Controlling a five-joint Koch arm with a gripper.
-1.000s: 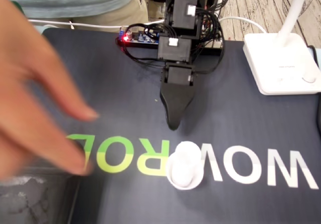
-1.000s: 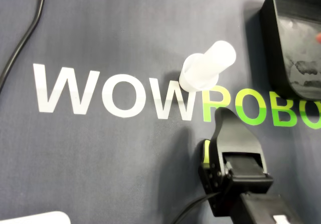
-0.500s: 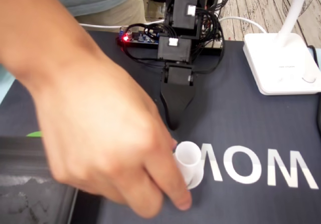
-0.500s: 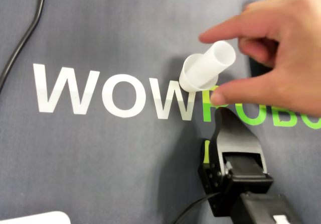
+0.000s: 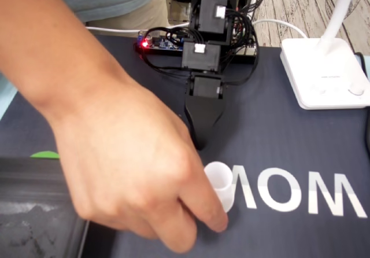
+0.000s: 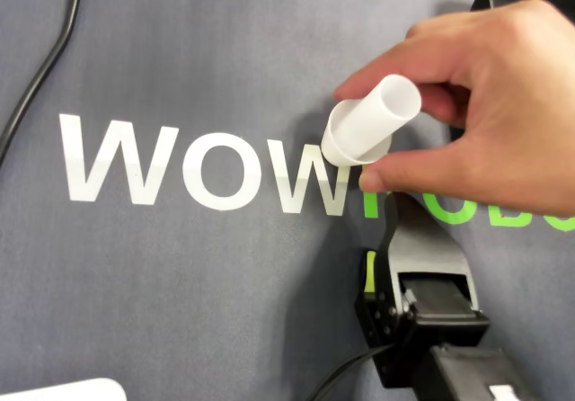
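A white plastic tube (image 5: pixel 219 181) with a wider collar at its base stands on the dark mat, on the printed "WOW" lettering (image 6: pixel 198 163). A person's hand (image 5: pixel 127 171) has closed its thumb and fingers around the tube (image 6: pixel 373 122). My black gripper (image 5: pixel 199 142) points down at the mat just behind the tube in the fixed view, a few centimetres from it. In the overhead view the gripper (image 6: pixel 402 207) sits right below the thumb. Its jaws are part open with nothing between them.
A black tray (image 5: pixel 34 212) sits at the lower left of the fixed view, mostly hidden by the hand overhead. A white lamp base (image 5: pixel 324 73) stands at the right. Cables and a lit controller board (image 5: pixel 162 43) lie behind the arm. A black cable (image 6: pixel 45 68) crosses the mat's right.
The hand came in from the tray side and closed on the white tube. Tube and arm have stayed in place.
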